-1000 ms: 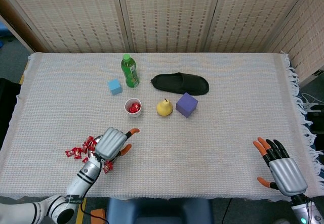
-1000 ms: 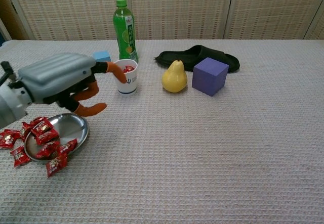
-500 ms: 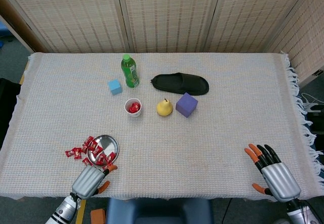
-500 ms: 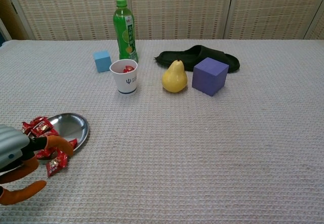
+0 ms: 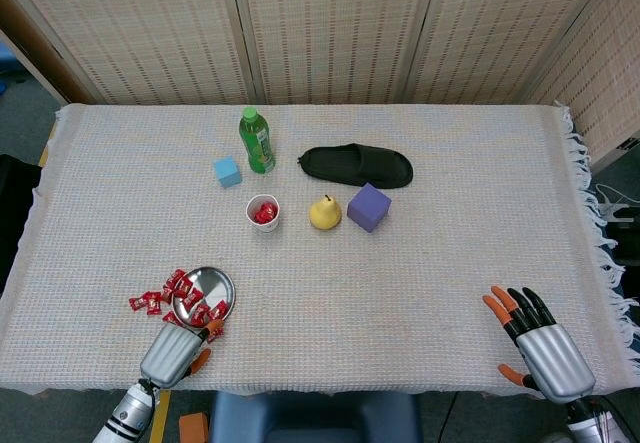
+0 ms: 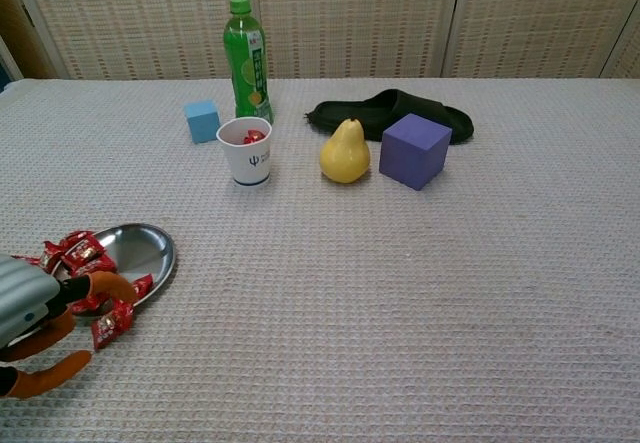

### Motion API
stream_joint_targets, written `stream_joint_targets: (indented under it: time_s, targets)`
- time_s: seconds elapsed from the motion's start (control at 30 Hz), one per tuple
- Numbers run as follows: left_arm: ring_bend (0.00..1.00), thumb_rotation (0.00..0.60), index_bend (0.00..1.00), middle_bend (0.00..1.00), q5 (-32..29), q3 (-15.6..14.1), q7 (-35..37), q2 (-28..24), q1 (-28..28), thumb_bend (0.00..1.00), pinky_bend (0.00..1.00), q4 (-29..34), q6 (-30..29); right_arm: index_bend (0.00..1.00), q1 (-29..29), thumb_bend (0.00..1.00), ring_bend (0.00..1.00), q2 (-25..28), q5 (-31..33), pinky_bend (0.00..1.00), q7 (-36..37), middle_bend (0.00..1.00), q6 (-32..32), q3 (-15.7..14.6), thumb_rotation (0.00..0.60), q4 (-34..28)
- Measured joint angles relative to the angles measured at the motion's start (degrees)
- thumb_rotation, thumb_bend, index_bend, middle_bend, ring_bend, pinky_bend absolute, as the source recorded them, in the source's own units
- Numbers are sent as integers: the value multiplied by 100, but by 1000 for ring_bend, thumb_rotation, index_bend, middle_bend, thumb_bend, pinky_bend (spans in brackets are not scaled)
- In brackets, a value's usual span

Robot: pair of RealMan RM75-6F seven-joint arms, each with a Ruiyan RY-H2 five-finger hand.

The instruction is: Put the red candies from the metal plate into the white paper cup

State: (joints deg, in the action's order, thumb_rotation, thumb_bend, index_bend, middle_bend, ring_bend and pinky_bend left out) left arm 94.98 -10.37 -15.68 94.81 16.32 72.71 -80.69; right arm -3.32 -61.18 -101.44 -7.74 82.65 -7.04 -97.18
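down at the near edge of the table [image 5: 450,283], my left hand [image 5: 172,353] sits just short of the metal plate [image 5: 205,285], fingers loosely curled and holding nothing that i can see. i judge it is placed there to reach for the next sweet. my right hand [image 5: 540,348] rests far off at the near right corner, fingers spread and empty, out of the way because this job needs only one hand.

red candies [image 6: 112,321] lie on the plate's near rim and spill onto the cloth to its left, so some need picking off the table too.

further back, well apart from the plate, the white paper cup [image 6: 246,150] stands upright with a few red candies already inside. just beside it to the right are a yellow pear [image 6: 344,152] and a purple cube [image 6: 414,150]. behind it stand a blue cube [image 6: 201,120] and a green bottle [image 6: 246,58], with a black slipper [image 6: 385,111] lying farthest back.
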Motion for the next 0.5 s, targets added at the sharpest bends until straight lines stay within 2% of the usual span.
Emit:
stream_joint_targets:
  time_s: [0.5]
  targets:
    - [942,600,314,938,-8,268,-138,256,39,384,1000,-454,336,0,24,47,0,14,19,0,38,0,50,23,600,13]
